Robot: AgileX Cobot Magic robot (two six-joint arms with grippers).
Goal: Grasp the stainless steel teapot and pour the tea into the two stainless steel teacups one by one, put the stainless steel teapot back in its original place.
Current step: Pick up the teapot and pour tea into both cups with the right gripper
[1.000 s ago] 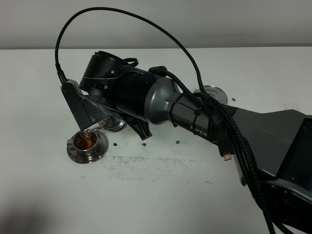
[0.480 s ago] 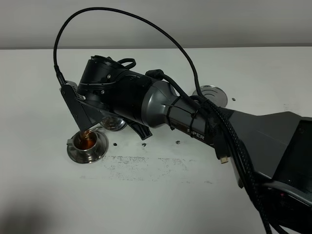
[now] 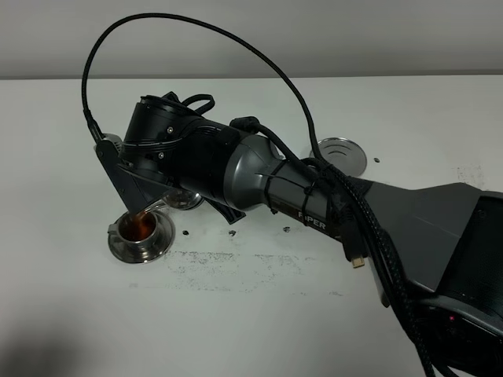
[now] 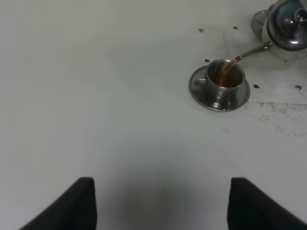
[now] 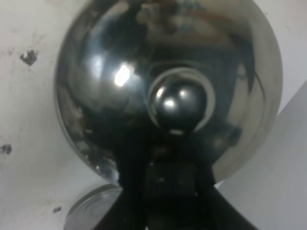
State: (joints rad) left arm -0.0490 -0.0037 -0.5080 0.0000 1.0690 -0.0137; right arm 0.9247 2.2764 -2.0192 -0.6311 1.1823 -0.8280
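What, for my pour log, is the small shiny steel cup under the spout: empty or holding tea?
Holding tea: amber liquid shows inside the small shiny steel cup, streaming from the steel teapot.

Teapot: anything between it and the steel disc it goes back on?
Nothing that I can see stands between the teapot and the disc. The disc top looks bare. The right arm hides most of the table between.

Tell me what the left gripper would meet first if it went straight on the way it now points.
Most likely only the bare table. The left gripper is open and nothing lies on its middle line. The teacup being filled stands to one side of that line, though depth is unclear.
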